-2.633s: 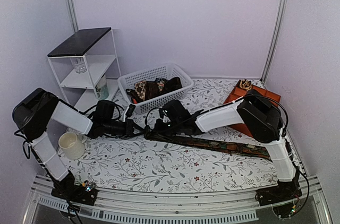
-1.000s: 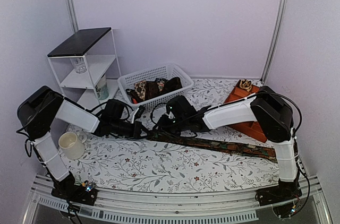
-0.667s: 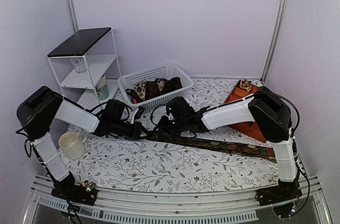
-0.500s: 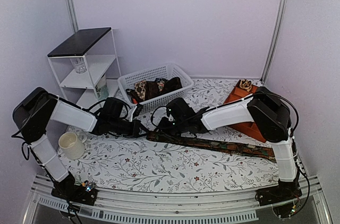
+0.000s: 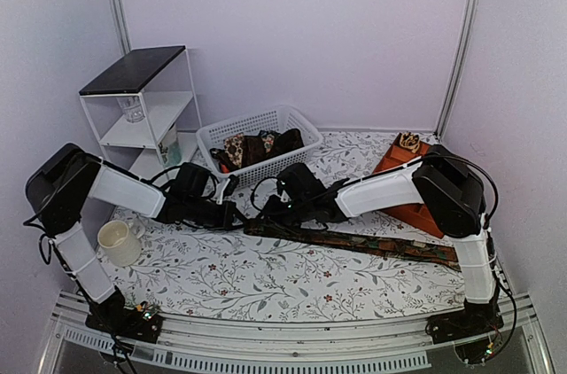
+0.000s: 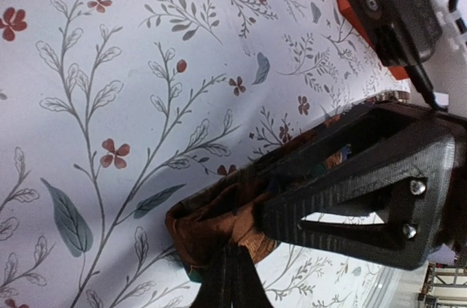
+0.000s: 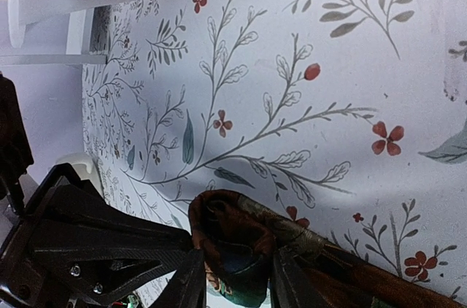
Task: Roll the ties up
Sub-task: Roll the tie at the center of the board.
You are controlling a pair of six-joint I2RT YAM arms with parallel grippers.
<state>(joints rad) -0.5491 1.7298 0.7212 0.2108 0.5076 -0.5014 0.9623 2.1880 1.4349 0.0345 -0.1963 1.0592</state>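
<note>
A long brown patterned fabric necktie is laid from centre to four o'clock, barely rolled. Its curled end is pinched by the right gripper and, seemingly, the left gripper; other ties are left at twelve o'clock.

soft, even light with a lavender cast falls from above in the overhead view. the white floral tablecloth carries only faint, blurry-edged shadows beneath the arms. in the left wrist view the cloth is bright and crisp, while the brown patterned fabric tie sits in shade, and the far right edge washes out to white. the right wrist view brightens toward its right side, and the white plastic lattice basket looks slightly soft.
</note>
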